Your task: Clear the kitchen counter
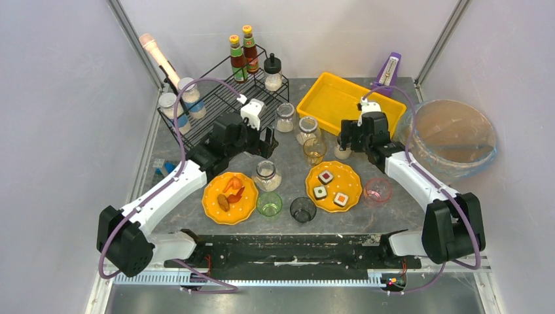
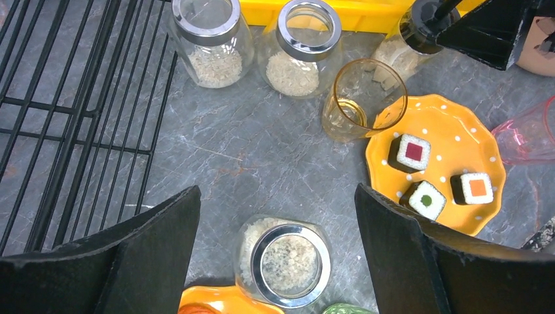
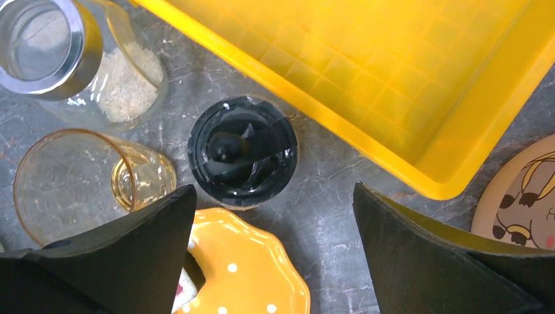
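Left gripper (image 2: 276, 190): its jaws are standing wide apart, gripping nothing and touching nothing. It is hanging above the kitchen counter (image 2: 262, 150), with an open rice jar (image 2: 285, 261) sitting upright directly beneath the gap.

Right gripper (image 3: 275, 190): its jaws are likewise spread wide and carrying nothing. It is hovering over a black-lidded jar (image 3: 242, 150), which is standing on the counter below the gap, clear of both fingers.

Surroundings: the counter is lying under both arms and is bearing all the items noted here. The yellow tray (image 3: 393, 85) is sitting just beside the black-lidded jar. An amber glass (image 3: 72, 183) is standing near that jar on its other side. An orange plate (image 2: 451, 124) is holding three sushi pieces just beside the glass. Two more rice jars (image 2: 213, 39) are standing against the tray's edge, next to the wire rack (image 1: 209, 104). A pink glass (image 2: 530, 134) is standing beside the plate.
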Robot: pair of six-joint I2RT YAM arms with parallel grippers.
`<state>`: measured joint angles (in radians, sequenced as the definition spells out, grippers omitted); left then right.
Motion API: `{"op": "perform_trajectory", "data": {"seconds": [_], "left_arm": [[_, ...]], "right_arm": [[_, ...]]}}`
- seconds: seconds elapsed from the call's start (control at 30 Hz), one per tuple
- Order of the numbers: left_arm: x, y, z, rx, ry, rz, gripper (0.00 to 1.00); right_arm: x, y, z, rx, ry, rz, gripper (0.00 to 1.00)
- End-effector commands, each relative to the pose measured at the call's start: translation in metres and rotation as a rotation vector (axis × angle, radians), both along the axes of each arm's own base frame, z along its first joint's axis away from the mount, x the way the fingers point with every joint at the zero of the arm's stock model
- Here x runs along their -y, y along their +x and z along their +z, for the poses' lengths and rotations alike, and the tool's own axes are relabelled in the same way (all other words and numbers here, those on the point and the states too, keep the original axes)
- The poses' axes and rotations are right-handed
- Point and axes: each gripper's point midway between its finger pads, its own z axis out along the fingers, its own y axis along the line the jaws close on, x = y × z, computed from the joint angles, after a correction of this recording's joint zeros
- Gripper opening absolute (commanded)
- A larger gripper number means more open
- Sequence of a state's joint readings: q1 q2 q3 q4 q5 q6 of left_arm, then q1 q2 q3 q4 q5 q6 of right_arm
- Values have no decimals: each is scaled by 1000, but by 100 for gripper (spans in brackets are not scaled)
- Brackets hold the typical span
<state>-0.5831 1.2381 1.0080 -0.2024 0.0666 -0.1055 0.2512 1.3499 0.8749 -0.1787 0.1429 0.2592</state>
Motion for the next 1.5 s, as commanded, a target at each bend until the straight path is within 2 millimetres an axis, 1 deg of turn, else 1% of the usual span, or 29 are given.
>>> {"op": "perform_trajectory", "data": {"seconds": [0.0,0.17,0.27,0.53,0.63,0.77,0.97,1.03,1.1,1.13,1.2,1.27,1.33,1.43,1.47], "left_arm": [[1,4,21,116,7,-1,92],[4,-1,20,126,15,-13,92],[7,-3,18,126,20,-22,92],[11,-6,17,139,30,-43,92],[13,-8,15,136,33,-60,92],[19,-11,12,124,26,-87,91],[27,-13,5,84,14,-120,90],[30,-14,0,65,15,-134,90],[32,-13,-2,49,9,-130,90],[33,-13,-2,47,8,-134,90],[35,-13,-2,44,8,-140,90],[35,-12,-2,49,10,-144,90],[36,-11,0,55,13,-150,90],[40,-12,6,80,17,-175,89],[41,-13,8,91,22,-183,89]], "right_arm": [[-6,-3,14,18,22,35,94],[-14,4,14,16,0,118,95],[-12,10,14,20,-21,115,95],[-12,25,0,9,-49,116,91],[-15,30,1,19,-50,127,88],[-16,36,5,41,-62,138,88],[-21,40,-2,32,-54,168,87],[-24,40,0,35,-45,178,84],[-25,40,2,40,-42,185,79],[-25,39,4,45,-41,186,75],[-25,39,10,54,-45,192,65],[-25,37,19,65,-44,197,51],[-25,35,30,80,-41,203,38],[-26,33,54,112,-40,214,23],[-31,32,63,121,-24,241,18]]}}
